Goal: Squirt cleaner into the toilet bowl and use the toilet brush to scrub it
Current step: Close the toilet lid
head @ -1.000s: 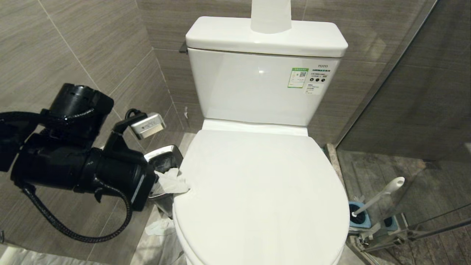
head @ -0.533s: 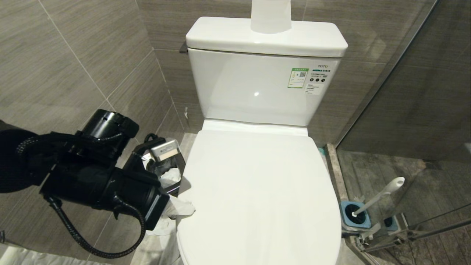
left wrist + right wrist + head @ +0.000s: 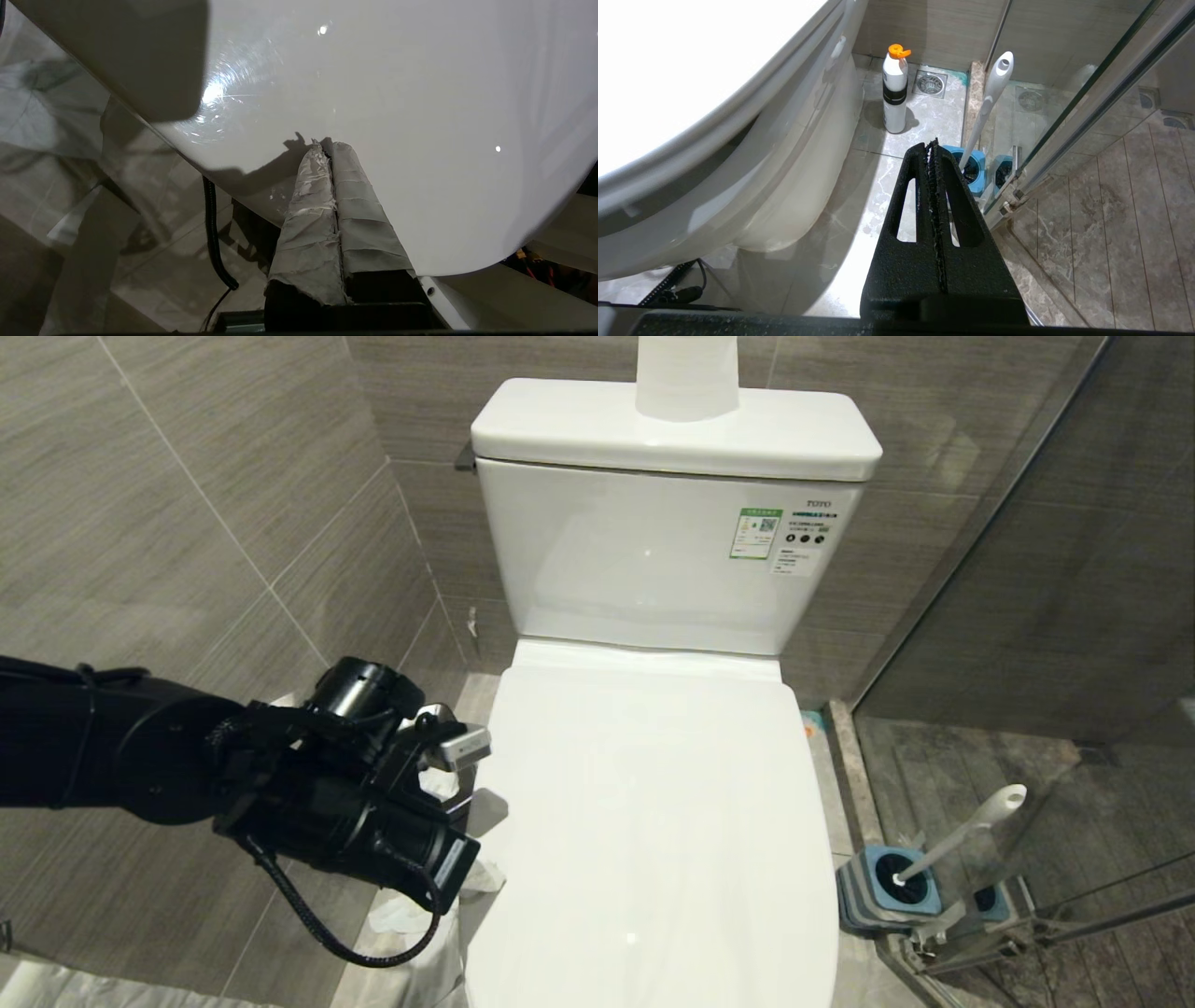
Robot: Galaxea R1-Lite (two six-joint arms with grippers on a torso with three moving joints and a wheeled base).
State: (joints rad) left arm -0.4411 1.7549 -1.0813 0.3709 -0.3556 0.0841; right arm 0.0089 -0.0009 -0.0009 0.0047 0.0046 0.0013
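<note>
— Jaws? Left gripper [image 3: 327,144] pressed shut, empty, tips at the closed lid's [image 3: 653,821] left edge; right gripper [image 3: 931,147] shut, empty.
— Bottle [image 3: 894,88], brush [image 3: 990,102]? Floor right of toilet, beyond right jaws.

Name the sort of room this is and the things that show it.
A bathroom, most likely: a white toilet with its lid down, a toilet brush in its holder, and a floor drain.

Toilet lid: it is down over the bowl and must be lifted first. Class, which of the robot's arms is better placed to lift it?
Left. The shut left gripper sits at the toilet lid edge; the shut right gripper hangs low near the toilet brush.
</note>
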